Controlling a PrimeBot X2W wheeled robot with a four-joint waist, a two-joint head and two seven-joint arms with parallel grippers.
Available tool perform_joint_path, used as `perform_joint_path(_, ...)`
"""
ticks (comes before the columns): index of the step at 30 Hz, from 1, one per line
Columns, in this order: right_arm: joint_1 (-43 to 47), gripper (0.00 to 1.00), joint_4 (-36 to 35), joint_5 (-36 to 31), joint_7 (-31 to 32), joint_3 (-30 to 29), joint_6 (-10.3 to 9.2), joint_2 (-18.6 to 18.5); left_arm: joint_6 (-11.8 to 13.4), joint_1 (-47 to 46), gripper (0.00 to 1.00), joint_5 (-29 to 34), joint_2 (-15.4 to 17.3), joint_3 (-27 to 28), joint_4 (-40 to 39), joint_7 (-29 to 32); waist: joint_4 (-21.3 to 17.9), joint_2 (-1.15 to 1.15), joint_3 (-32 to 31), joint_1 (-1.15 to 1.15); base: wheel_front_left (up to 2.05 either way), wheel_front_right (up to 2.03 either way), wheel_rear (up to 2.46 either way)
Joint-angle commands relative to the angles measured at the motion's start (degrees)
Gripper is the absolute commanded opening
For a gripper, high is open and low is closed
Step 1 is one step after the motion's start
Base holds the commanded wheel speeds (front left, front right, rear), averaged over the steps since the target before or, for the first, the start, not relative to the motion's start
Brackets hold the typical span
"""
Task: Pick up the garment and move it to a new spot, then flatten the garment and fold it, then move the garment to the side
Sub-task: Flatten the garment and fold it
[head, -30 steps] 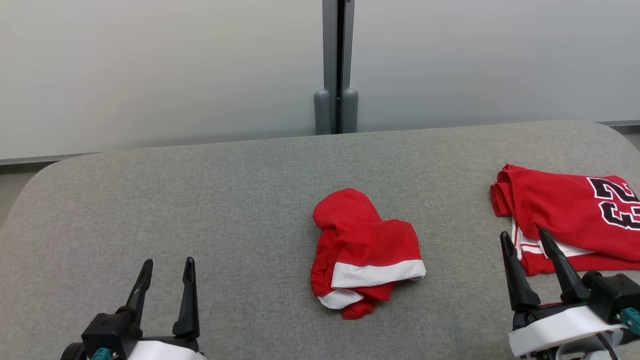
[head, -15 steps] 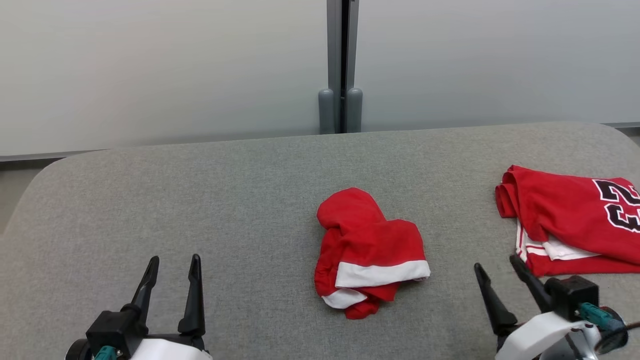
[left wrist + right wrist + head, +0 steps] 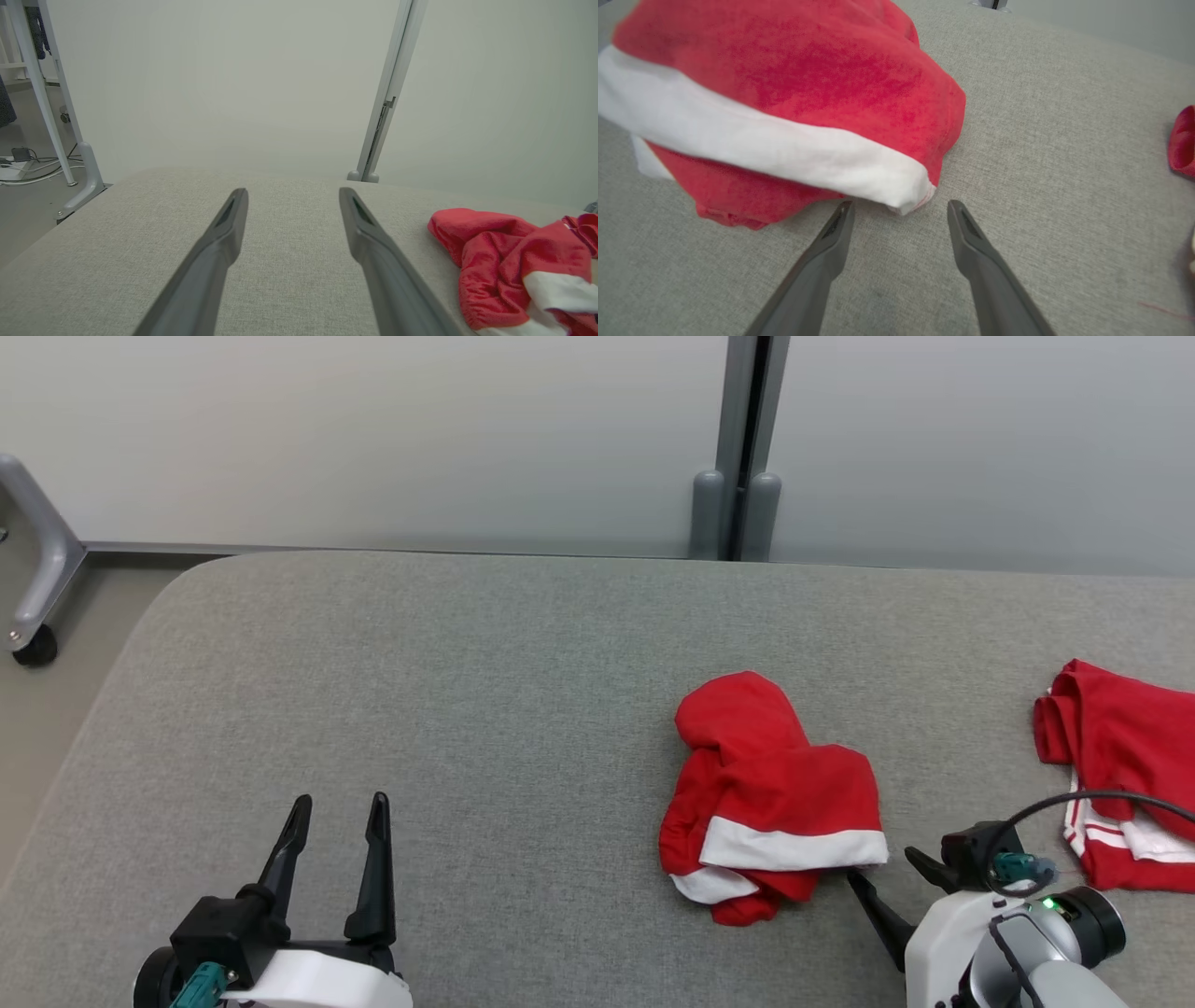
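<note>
The garment (image 3: 775,793) is a crumpled red piece with a white band, lying on the grey padded table (image 3: 467,663) right of centre. My right gripper (image 3: 880,864) is open, low over the table, its tips just at the garment's white lower-right corner. In the right wrist view the white corner (image 3: 906,193) lies just ahead of the open right gripper (image 3: 900,204), with the garment (image 3: 808,84) bulking up and left. My left gripper (image 3: 341,800) stands open and empty at the lower left, well away from the garment. In the left wrist view the left gripper (image 3: 293,191) is over bare cloth, the garment (image 3: 504,252) at the right.
A second red garment (image 3: 1120,747) with white stripes lies at the table's right edge, also a red sliver (image 3: 1183,140) in the right wrist view. A pale partition wall with a grey post (image 3: 742,439) runs behind. A metal leg with a caster (image 3: 28,588) stands off the table's left.
The head camera has turned, so the whole picture shifted right. My right gripper has moved from beside the striped garment to the crumpled garment's lower-right corner. The left gripper has hardly moved.
</note>
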Motion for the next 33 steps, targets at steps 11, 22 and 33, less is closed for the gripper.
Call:
perform_joint_path(11,-5.33,0.00,7.10,-2.97,0.89,-1.80,0.03,0.46,-0.63,-1.85,1.00,-0.12,-0.46,0.18,1.22,-0.59,3.14,0.00,2.18,0.00,0.00,0.00,0.00)
perform_joint_path(22,-3.41,0.00,2.20,-9.40,0.00,-9.11,0.03,-0.45,-0.78,-0.61,1.00,-0.61,-0.07,0.26,2.00,-0.55,-2.04,0.00,-0.15,0.00,0.00,0.00,0.00)
perform_joint_path(33,7.22,0.00,-7.52,-10.58,6.38,-14.64,0.03,-1.12,-1.20,-0.08,1.00,-1.15,-0.03,-0.42,2.49,-0.23,-6.96,0.00,-1.31,0.00,0.00,0.00,0.00)
